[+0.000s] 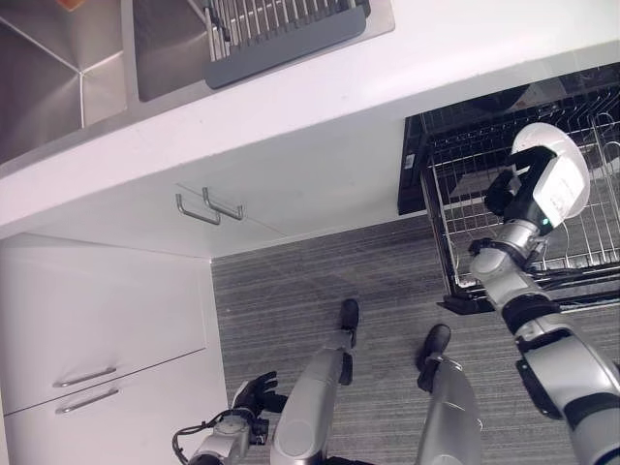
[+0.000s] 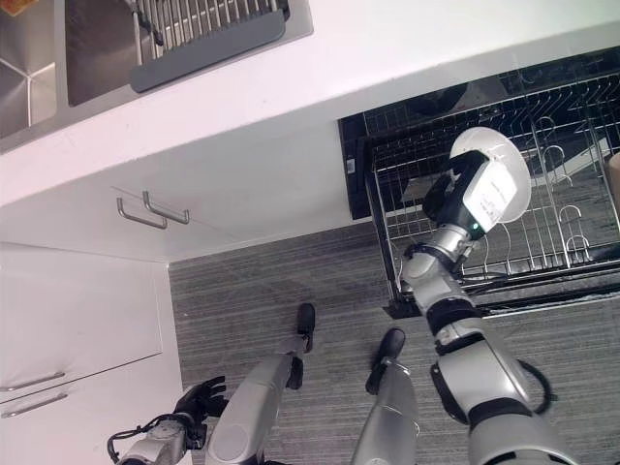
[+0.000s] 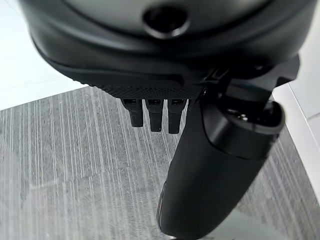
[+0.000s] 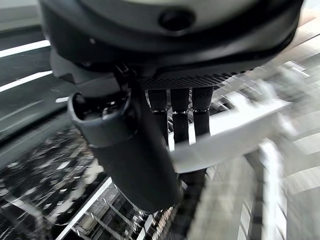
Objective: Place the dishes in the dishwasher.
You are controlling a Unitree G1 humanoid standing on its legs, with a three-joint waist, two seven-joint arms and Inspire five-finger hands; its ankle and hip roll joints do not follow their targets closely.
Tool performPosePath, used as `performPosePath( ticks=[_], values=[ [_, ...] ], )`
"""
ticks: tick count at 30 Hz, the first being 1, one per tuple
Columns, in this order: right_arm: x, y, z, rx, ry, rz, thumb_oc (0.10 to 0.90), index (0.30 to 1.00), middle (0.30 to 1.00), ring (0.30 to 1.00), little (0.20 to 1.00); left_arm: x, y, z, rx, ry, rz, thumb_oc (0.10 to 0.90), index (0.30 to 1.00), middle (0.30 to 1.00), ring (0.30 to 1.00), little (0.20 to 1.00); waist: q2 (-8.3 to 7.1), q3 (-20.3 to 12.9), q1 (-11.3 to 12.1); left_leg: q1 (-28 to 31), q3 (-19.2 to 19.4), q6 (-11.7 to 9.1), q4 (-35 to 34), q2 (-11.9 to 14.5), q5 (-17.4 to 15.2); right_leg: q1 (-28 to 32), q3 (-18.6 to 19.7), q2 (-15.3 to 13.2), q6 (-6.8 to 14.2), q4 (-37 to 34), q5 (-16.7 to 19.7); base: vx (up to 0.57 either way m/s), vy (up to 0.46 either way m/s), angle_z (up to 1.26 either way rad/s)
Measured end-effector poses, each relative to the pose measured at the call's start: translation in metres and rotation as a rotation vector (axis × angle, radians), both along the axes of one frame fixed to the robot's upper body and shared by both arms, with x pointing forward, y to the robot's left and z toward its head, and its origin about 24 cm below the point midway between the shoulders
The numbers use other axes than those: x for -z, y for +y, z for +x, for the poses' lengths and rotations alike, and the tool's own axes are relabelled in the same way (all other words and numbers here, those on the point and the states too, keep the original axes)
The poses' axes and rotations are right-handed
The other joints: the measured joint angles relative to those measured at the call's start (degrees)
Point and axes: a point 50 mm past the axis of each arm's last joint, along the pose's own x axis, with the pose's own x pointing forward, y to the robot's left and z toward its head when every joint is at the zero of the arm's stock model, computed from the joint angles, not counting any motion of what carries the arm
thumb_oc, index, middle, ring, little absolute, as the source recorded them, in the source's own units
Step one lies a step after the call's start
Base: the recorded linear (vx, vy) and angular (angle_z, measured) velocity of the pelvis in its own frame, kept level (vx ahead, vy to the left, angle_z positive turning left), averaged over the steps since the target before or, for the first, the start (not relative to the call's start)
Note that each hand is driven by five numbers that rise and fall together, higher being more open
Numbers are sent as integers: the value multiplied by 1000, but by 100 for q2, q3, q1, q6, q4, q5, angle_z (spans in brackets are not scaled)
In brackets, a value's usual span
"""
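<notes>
My right hand [image 1: 511, 190] is raised over the pulled-out dishwasher rack [image 1: 465, 165] and is shut on a white plate [image 1: 547, 145]. The plate is held tilted above the rack's wire tines. In the right wrist view the fingers [image 4: 180, 112] curl over the plate's white rim [image 4: 235, 127], with the thumb on the near side. My left hand [image 1: 254, 392] hangs low beside the white cabinet, open and holding nothing; its fingers [image 3: 152, 115] show straight over the floor.
A white counter [image 1: 387, 87] runs across the top, with a steel sink [image 1: 58, 87] and a grey drying rack [image 1: 281, 29] set in it. Below it are cabinet doors with metal handles [image 1: 208, 208] and drawers [image 1: 87, 378]. Grey carpet [image 1: 291, 281] covers the floor.
</notes>
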Motion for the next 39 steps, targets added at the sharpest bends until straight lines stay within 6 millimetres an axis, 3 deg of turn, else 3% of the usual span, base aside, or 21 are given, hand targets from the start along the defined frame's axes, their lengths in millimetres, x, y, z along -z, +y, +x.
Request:
performPosePath(
  ticks=[2, 5, 12, 16, 20, 23, 25, 29, 33, 34, 36, 39],
  values=[
    [12, 14, -1, -37, 16, 54, 800, 900, 900, 900, 900, -1, -1, 0, -6, -6, 5, 800, 900, 900, 900, 900, 0, 0, -60, -9, 24, 1, -3, -27, 0, -66, 49, -31, -4, 64, -13, 20, 66, -2],
    [10, 22, 1, -72, 6, 80, 800, 900, 900, 900, 900, -1, -1, 0, -9, -6, 8, 800, 900, 900, 900, 900, 2, -1, -104, 2, 95, 11, -1, -33, 7, -99, 120, -38, 8, 87, -5, 16, 46, -8],
    [11, 28, 0, -108, -49, 156, 800, 900, 900, 900, 900, 0, -2, 0, -13, -4, 7, 800, 900, 900, 900, 900, 7, -4, -144, 54, 140, 18, 6, -26, 13, -70, 153, -33, -4, 90, 21, 12, 18, -3],
    [11, 26, -9, -31, -245, 456, 800, 900, 900, 900, 900, 1, -4, -3, -18, 2, 12, 800, 900, 900, 900, 900, 14, -10, -182, 179, 152, 22, 3, -25, 7, 66, 163, -21, -35, 39, 58, 9, 9, 0],
    [10, 26, -17, 33, -389, 566, 800, 900, 900, 900, 900, 5, -5, -9, -48, 31, 4, 800, 900, 900, 900, 900, 16, -11, -301, 333, 254, -6, 0, 8, -82, 218, 249, 69, 6, -85, 98, 44, -3, -14],
    [12, 39, -30, -25, -482, 528, 800, 900, 900, 900, 900, 11, -5, -21, -84, 62, -1, 800, 900, 900, 900, 900, 17, -12, -486, 750, 301, -21, -7, 48, -157, 676, 292, 143, 25, -271, 162, 89, -22, -17],
    [2, 49, -40, -108, -565, 513, 800, 900, 900, 900, 900, 17, -5, -34, -111, 88, 1, 800, 900, 900, 900, 900, 59, -40, -611, 1136, 320, -33, -11, 83, -263, 1091, 301, 176, 34, -370, 131, 138, -69, -9],
    [-26, 57, -54, -235, -734, 502, 800, 900, 900, 900, 900, 18, -7, -40, -128, 89, -13, 800, 900, 900, 900, 900, 146, -100, -636, 1241, 323, -37, 54, 151, -345, 1206, 306, 211, -6, -358, 109, 96, -93, -3],
    [-21, 64, -69, -348, -733, 474, 800, 900, 900, 900, 900, 25, -9, -60, -203, 139, -39, 800, 900, 900, 900, 900, 153, -284, -693, 1324, 353, -94, 112, 252, -397, 1291, 332, 316, -62, -368, 70, 87, -85, -9],
    [-14, 64, -72, -367, -705, 467, 800, 900, 900, 900, 900, 27, -9, -68, -205, 158, -36, 800, 900, 900, 900, 900, 130, -389, -743, 1339, 368, -121, 121, 287, -405, 1298, 341, 346, -67, -367, 60, 139, -98, -23],
    [17, 63, -87, -394, -577, 468, 800, 900, 900, 900, 900, 33, -4, -93, -241, 220, -14, 800, 900, 900, 900, 900, -72, -692, -771, 1572, 468, -222, 119, 385, -481, 1452, 424, 459, -61, -365, 4, 248, -129, -29],
    [31, 64, -117, -500, -509, 500, 800, 900, 900, 900, 900, 38, 6, -119, -320, 282, 11, 800, 900, 900, 900, 900, -415, -995, -883, 1958, 543, -314, 127, 498, -633, 1750, 484, 580, -113, -373, -138, 161, -85, -23]
  ],
)
